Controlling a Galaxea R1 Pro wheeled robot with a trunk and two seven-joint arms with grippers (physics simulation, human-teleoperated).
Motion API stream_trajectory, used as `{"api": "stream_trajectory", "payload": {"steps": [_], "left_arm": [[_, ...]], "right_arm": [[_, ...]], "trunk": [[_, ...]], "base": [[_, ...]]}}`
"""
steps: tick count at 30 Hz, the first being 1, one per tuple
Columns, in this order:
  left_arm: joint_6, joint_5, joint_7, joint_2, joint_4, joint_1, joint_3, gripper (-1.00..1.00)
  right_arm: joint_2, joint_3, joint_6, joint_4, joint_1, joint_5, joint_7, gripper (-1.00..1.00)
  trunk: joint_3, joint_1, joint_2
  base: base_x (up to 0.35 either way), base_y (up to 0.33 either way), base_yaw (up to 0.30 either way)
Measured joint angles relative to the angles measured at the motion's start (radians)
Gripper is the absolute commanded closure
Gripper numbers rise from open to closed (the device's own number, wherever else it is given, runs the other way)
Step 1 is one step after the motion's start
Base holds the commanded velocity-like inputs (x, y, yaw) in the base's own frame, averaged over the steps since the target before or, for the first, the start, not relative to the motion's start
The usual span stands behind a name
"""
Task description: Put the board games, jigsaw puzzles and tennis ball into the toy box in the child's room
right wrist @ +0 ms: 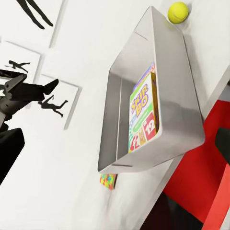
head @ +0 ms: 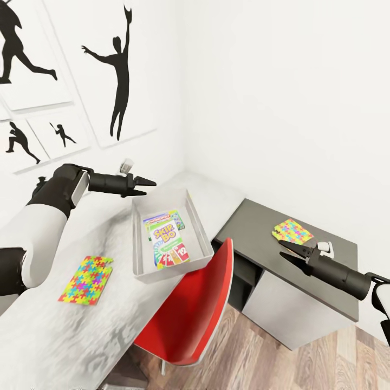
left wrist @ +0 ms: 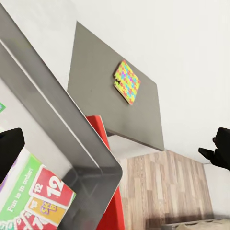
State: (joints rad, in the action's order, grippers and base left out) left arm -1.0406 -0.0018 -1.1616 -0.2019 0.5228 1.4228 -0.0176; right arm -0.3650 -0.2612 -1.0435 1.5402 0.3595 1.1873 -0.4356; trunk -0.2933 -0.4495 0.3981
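Observation:
The light grey toy box (head: 201,232) stands on the pale table (head: 54,336). In it lies the green-yellow Skip-Bo board game (head: 167,246), and a second printed box (head: 162,218) peeks out at its far end. My left gripper (head: 147,187) hovers open and empty over the box's far left corner. One jigsaw puzzle (head: 86,280) lies on the table left of the box. Another puzzle (head: 292,231) rests on the lower dark desk, just beyond my open, empty right gripper (head: 283,249). The tennis ball (right wrist: 178,12) sits on the table past the box's far end.
A red chair (head: 189,309) stands tucked between the table and the dark grey desk (head: 249,222), right in front of the toy box. White walls with black athlete silhouettes (head: 116,70) close off the back. Wood plank floor (head: 325,368) shows at the lower right.

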Motion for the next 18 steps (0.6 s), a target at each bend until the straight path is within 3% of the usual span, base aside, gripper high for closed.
{"api": "stream_trajectory", "payload": {"steps": [18], "left_arm": [[0.000, -0.001, -0.002, 0.000, 0.000, 0.000, -0.003, -1.00]], "right_arm": [[0.003, 0.001, 0.000, 0.000, 0.000, 0.000, 0.000, -1.00]], "trunk": [[0.000, 0.000, 0.000]], "base": [[-0.107, 0.000, 0.000]]}}
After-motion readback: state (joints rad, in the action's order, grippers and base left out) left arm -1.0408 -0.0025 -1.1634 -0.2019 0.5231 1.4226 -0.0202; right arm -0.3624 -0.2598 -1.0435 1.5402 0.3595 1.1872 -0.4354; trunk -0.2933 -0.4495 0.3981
